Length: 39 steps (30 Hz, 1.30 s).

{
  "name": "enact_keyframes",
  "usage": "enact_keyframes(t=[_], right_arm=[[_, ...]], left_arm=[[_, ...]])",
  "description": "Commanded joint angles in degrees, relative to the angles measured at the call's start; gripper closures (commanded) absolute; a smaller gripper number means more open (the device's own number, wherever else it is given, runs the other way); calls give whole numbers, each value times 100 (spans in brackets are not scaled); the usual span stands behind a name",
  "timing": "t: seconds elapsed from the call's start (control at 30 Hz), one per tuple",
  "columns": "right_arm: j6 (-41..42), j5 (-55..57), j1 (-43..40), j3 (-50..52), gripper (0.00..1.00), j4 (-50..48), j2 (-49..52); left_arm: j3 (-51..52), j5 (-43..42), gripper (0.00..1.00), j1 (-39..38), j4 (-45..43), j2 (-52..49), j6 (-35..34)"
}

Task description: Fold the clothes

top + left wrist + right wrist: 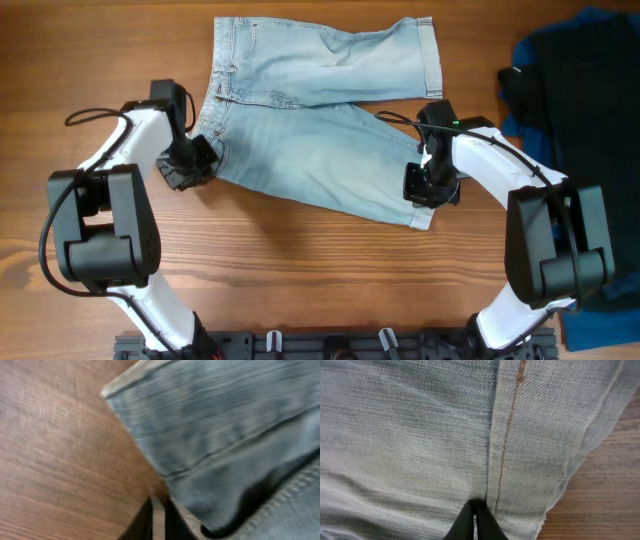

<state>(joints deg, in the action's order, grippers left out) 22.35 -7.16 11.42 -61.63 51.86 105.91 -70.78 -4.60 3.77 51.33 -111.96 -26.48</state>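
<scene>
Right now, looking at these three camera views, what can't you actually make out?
- Overhead: left pincer and right pincer tips hidden beneath their own wrist housings.
- Overhead: dark blue garment cut off by the right edge, partly covered by the right arm.
- Left wrist: blurred; whether the shut fingers catch the denim shorts is unclear.
- Right wrist: denim fills nearly the whole frame; the rest of the shorts lies outside it.

Brown wood-grain table (pixel 300 260) under soft, even light

Faded light-blue denim shorts (pixel 320 150); orange stitching (pixel 506 455)
</scene>
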Motion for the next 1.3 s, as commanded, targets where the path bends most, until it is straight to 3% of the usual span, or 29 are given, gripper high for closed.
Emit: enact_keyframes(t=[0.0,0.3,0.37,0.47,0.53,0.73,0.97,1.07,1.13,1.27], right_arm=[[164,361,-15,42,96,282,81],[824,1213,-15,96,96,728,81],[756,1187,-15,94,96,627,72],[564,1008,-15,94,96,573,72],[562,990,-15,94,96,579,72],[461,990,-15,94,94,470,72],[461,988,-15,94,94,319,72],[426,968,-15,94,94,326,72],[109,870,-13,94,94,317,70],[-35,817,-15,61,85,214,-76]], left_arm=[[70,-52,96,-11,-7,83,-101],[70,-72,95,-17,205,1471,-96],[70,-72,83,-17,57,1617,103],[83,-70,55,-17,-330,1547,826],[83,-17,50,-11,-686,1416,1172],[83,297,58,-11,-1499,584,1440],[83,463,43,-11,-1521,151,1582],[83,557,44,-11,-1478,39,1580],[83,555,50,-11,-1272,-74,1528],[175,557,54,-13,-837,-175,1075]])
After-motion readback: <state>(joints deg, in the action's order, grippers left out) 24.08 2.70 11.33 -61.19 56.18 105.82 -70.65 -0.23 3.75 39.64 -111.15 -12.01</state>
